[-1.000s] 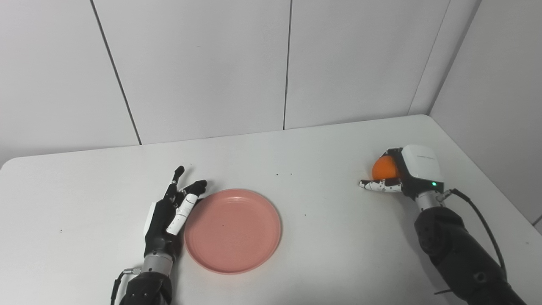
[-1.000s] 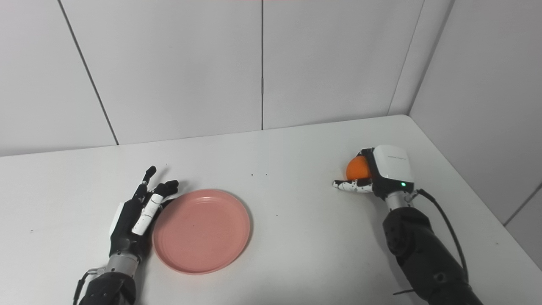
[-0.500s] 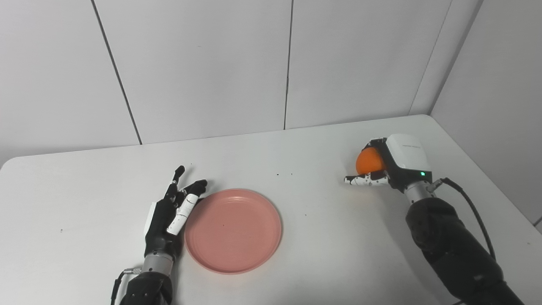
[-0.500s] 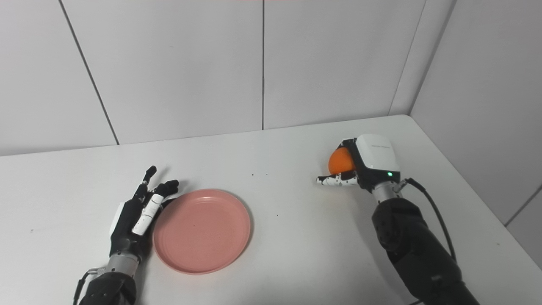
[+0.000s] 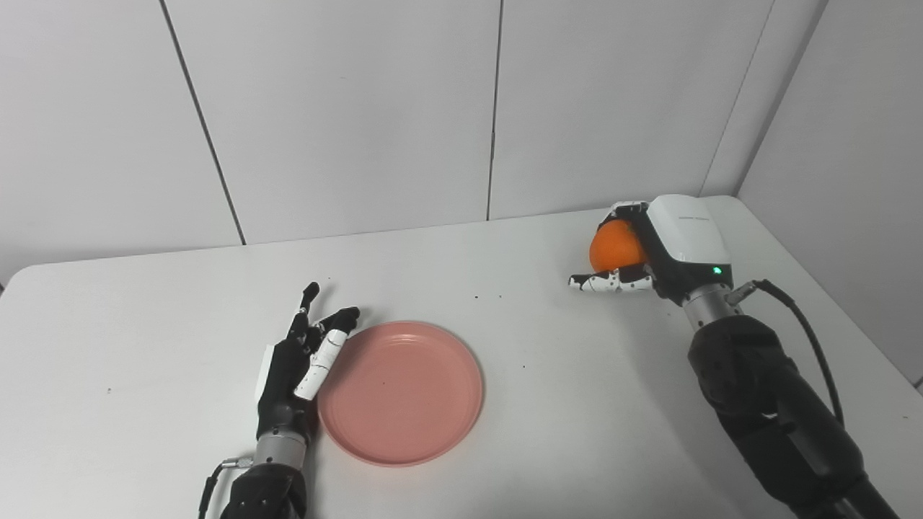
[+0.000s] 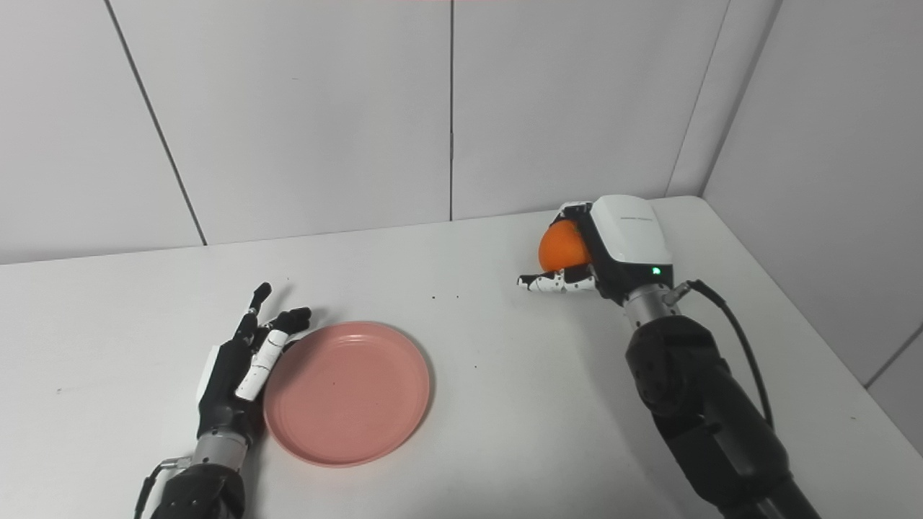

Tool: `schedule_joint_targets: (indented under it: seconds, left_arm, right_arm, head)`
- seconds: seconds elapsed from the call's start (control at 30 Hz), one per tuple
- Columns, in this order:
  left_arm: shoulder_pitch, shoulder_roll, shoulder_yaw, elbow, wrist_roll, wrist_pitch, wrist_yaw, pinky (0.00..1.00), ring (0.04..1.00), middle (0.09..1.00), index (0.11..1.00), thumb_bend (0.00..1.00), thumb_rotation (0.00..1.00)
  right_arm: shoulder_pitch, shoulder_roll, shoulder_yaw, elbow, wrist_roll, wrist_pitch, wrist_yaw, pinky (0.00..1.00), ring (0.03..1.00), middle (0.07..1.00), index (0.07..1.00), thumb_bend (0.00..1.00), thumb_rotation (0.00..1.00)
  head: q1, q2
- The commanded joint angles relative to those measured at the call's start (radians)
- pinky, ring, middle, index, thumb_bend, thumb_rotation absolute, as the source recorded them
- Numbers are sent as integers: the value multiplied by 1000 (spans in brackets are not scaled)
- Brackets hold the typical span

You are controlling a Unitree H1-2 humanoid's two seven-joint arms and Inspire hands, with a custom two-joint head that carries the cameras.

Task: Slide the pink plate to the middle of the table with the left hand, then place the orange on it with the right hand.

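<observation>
The pink plate [image 5: 404,393] lies flat on the white table [image 5: 144,324], a little left of the middle. My left hand [image 5: 296,367] rests open against the plate's left rim, fingers spread and pointing away from me. My right hand [image 5: 663,249] is shut on the orange [image 5: 613,246] and holds it in the air above the table's right side, well to the right of the plate and beyond it. The orange [image 6: 561,247] shows between the fingers, with the thumb stretched out under it.
White wall panels stand close behind the table and along its right edge. A few small dark specks [image 5: 487,295] mark the tabletop between the plate and the right hand.
My right hand has lifted the orange off the table and carried it up and to the left. The left hand and plate have stayed put; the camera view shifted slightly.
</observation>
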Motion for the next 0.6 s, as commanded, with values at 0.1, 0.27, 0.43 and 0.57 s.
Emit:
schedule_joint_targets:
  seconds: [0.1, 0.27, 0.43, 0.57]
  left_arm:
    - [-1, -47, -28, -2, 30, 7, 25, 687, 761, 722, 926, 1000, 652]
    - [-1, -71, -38, 15, 47, -13, 46, 687, 751, 730, 922, 1000, 643]
    - [0, -89, -45, 29, 51, -26, 62, 683, 731, 720, 921, 1000, 638]
    - [-2, -96, -48, 43, 55, -39, 67, 676, 737, 725, 922, 1000, 662]
  right_arm:
    - [-44, -31, -29, -52, 3, -50, -4, 143, 196, 264, 281, 561, 430]
    - [-44, -36, -39, -64, 29, -72, 9, 149, 201, 272, 270, 554, 434]
    - [-42, -36, -43, -56, 56, -129, -3, 160, 215, 288, 276, 557, 390]
    - [-42, -25, -41, -67, 73, -154, 5, 133, 177, 240, 257, 566, 331]
  head:
    - [33, -1]
    - [99, -5]
    - [126, -10]
    - [138, -16]
